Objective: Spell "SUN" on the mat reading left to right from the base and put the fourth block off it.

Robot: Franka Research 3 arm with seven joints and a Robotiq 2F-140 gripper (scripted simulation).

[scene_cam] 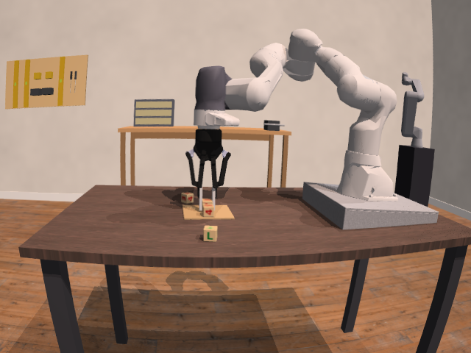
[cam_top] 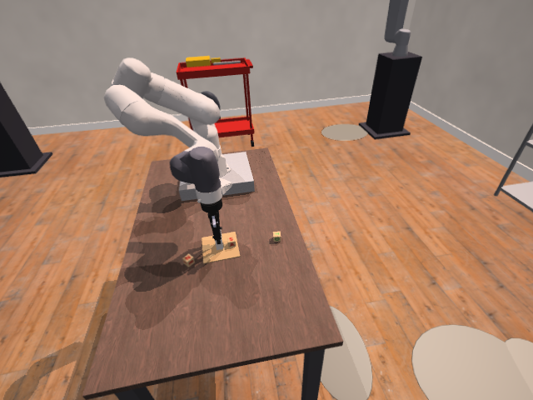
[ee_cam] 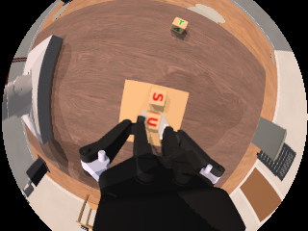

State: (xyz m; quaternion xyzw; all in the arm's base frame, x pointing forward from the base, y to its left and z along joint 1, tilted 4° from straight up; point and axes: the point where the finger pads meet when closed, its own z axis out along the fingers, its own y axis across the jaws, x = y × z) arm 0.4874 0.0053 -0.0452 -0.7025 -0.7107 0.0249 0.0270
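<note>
Holding: one U block [scene_cam: 207, 201] [ee_cam: 152, 121], my gripper [cam_top: 219, 245] [scene_cam: 207, 209] [ee_cam: 151, 117] closed on it, at the mat [cam_top: 226, 255] [scene_cam: 225, 213] [ee_cam: 134, 97]. On the mat: one S block [cam_top: 231, 242] [scene_cam: 207, 211] [ee_cam: 157, 98], letter up. Left of the mat, on the worktop [cam_top: 223, 310] [scene_cam: 144, 243] [ee_cam: 96, 58]: one green-lettered block [cam_top: 276, 237] [scene_cam: 210, 233] [ee_cam: 179, 25]. Right of it: one red-lettered block [cam_top: 187, 260] [scene_cam: 187, 198].

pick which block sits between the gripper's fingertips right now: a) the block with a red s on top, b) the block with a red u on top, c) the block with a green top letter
B: the wrist view shows the block with the red U between the fingertips of the gripper.
</note>
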